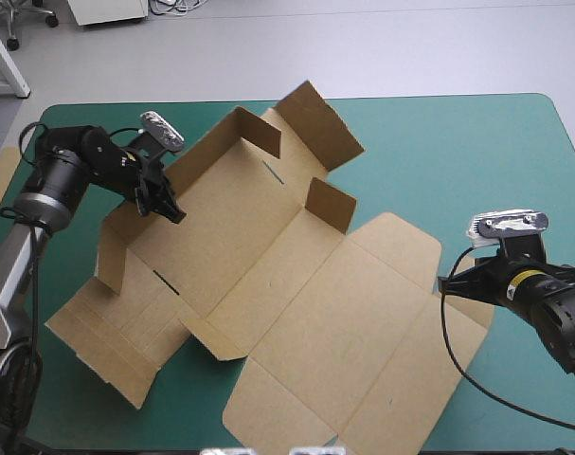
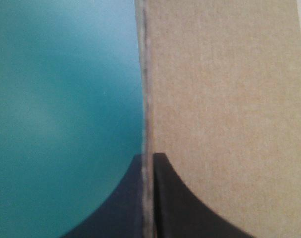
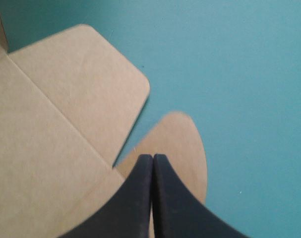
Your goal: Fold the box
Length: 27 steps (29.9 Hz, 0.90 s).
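Your left gripper [image 2: 148, 157] has its black fingers pinched on the edge of a raised wall of the brown box [image 1: 296, 284]. Your right gripper [image 3: 152, 156] is closed to a point over a rounded tab [image 3: 182, 144]. The box sprawls mostly open across the teal-green cover [image 1: 458, 161].
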Motion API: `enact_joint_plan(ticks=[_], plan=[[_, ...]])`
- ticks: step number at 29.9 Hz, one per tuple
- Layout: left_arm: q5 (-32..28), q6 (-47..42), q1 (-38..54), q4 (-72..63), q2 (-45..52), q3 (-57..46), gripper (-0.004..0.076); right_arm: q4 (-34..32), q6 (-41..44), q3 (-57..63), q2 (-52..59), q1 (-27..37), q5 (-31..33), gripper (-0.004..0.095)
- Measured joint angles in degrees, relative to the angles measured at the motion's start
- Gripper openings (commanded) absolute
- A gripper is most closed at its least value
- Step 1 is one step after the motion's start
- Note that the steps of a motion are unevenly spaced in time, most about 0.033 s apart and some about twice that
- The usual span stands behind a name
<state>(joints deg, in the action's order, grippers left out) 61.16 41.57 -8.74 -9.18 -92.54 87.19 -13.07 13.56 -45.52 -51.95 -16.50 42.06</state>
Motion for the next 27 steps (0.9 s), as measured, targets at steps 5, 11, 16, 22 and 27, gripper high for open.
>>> enact_joint_plan(ticks=[5, 11, 16, 22, 27], plan=[[-0.1, -4.4, -9.0, 10.4, 0.0, 0.0, -0.0010, 0.0, 0.0, 0.0, 0.0, 0.0, 0.0, -0.0019], [-1.5, -10.2, -16.2, 22.2, 1.2, 0.0, -0.0010, 0.6, 0.0, 0.0, 0.0, 0.0, 0.0, -0.0019], [-4.5, -12.4, -16.4, 29.1, 1.8, 0.0, -0.0010, 1.8, 0.0, 0.0, 0.0, 0.0, -0.1, -0.0019], [-9.0, -12.8, -14.5, 31.7, 1.8, 0.0, -0.0010, 1.9, 0.0, 0.0, 0.0, 0.0, -0.1, -0.0019], [-12.6, -10.3, -14.5, 30.0, 1.8, 0.0, -0.0010, 1.9, 0.0, 0.0, 0.0, 0.0, -0.1, -0.0019]])
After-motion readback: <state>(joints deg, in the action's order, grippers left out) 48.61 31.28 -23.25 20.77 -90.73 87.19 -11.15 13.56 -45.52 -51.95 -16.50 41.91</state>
